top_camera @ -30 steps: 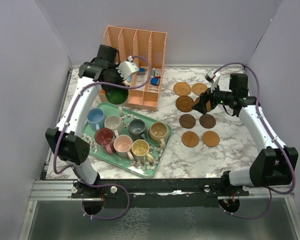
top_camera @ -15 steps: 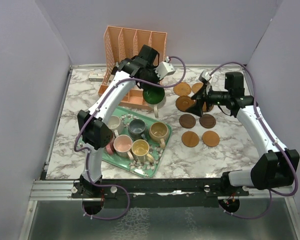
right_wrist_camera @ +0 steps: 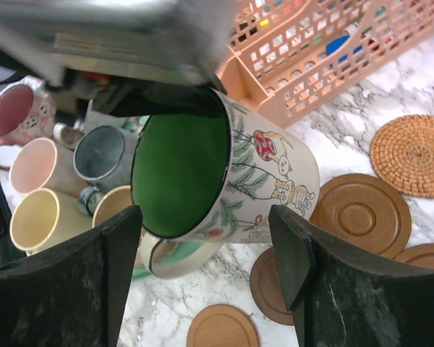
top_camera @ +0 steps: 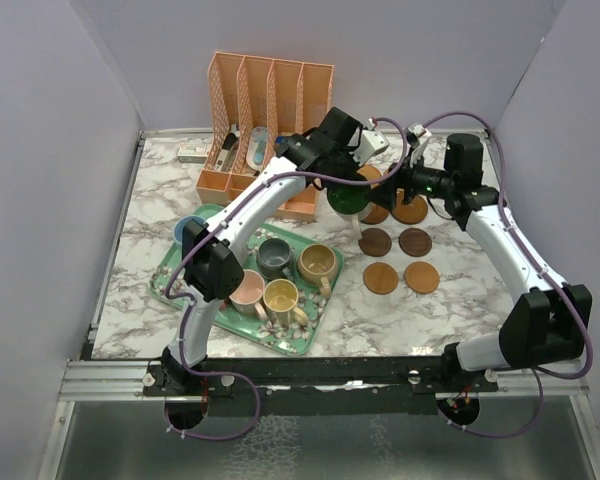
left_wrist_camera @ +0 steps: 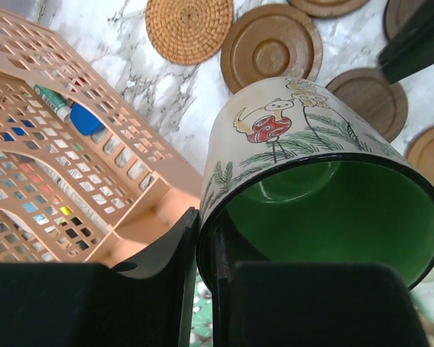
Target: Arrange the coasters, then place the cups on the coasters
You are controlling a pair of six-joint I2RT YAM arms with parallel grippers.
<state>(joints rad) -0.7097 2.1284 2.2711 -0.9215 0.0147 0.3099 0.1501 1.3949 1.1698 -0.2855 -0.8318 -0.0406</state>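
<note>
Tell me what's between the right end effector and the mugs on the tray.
The green-lined mug, pinched at its rim by the left end effector. The right wrist view shows it before the open right end effector, other mugs behind.

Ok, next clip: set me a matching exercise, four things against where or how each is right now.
1. green-lined mug
2. woven coaster
3. right claw
4. yellow mug

A. standing in the green tray
B. open, holding nothing
C. flat on the marble table near the orange rack
D. tilted in the air, rim pinched by the left claw

Pairs: 1-D, 2-C, 3-B, 4-A
</note>
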